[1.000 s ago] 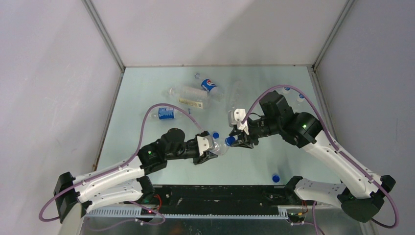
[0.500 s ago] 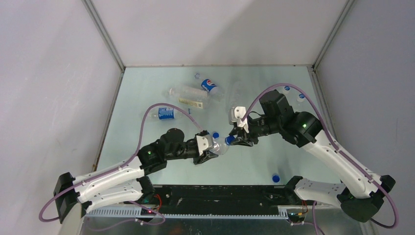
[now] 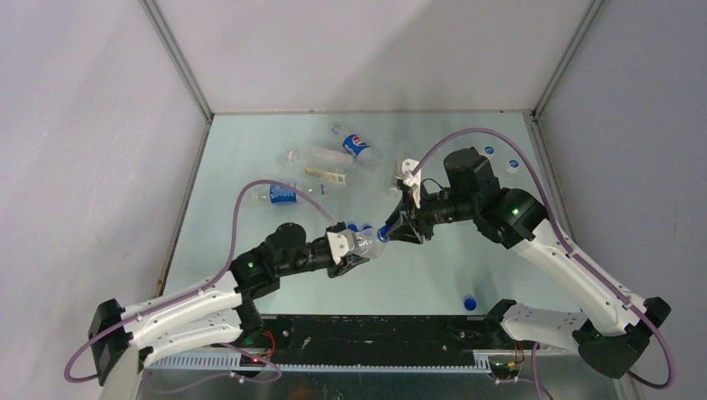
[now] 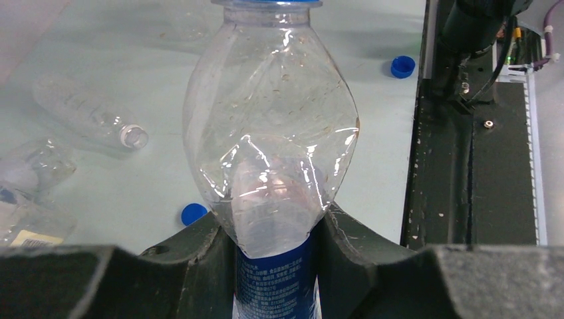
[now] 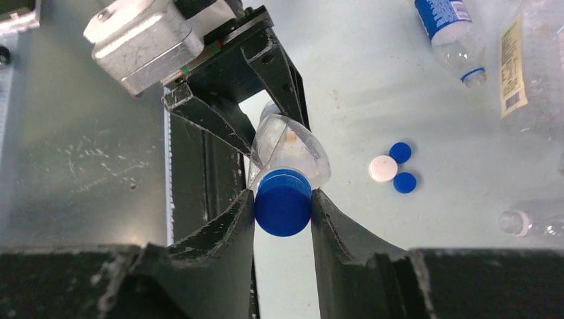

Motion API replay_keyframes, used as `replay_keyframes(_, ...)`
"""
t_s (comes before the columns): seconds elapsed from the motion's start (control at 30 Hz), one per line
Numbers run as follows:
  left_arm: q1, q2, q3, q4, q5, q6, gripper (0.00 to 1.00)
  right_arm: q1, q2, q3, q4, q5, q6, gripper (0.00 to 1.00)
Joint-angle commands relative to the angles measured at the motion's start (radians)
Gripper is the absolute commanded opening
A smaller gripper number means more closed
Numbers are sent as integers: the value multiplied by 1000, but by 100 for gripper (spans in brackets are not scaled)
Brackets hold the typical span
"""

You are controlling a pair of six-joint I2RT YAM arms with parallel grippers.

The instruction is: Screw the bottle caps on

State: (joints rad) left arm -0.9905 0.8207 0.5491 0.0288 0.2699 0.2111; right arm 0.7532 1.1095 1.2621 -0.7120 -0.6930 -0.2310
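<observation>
You held the bottle (image 4: pixel 269 133) clamped in the left gripper (image 4: pixel 271 229) so the right gripper (image 5: pixel 282 198), closed on its cap (image 5: pixel 283 206), could twist.

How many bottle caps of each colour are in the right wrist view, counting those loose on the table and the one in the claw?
Blue bottle caps: 3, one in the right claw, two loose on the table
White bottle cap: 1
Total: 4
</observation>
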Motion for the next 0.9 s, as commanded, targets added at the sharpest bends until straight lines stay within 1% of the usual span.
replay_keyframes(0.0,4,-28,20,226,-80,23,21,25,24,-15,7,-20,174,6)
replay_keyframes(0.1,-5,-26,15,268,-137,24,22,38,28,-15,15,31,235,5)
replay_keyframes(0.27,-22,-24,3,348,-251,-1,22,76,35,-15,18,102,281,5)
replay_keyframes(0.47,-24,0,46,309,-297,-66,22,111,37,-15,32,144,257,6)
replay_keyframes(0.6,-24,5,50,307,-290,-104,22,113,44,-15,26,128,234,6)
replay_keyframes(0.77,-27,10,55,293,-298,-90,22,112,59,-14,19,141,247,5)
replay_keyframes(0.87,-33,10,57,306,-324,-71,22,116,64,-15,23,169,301,5)
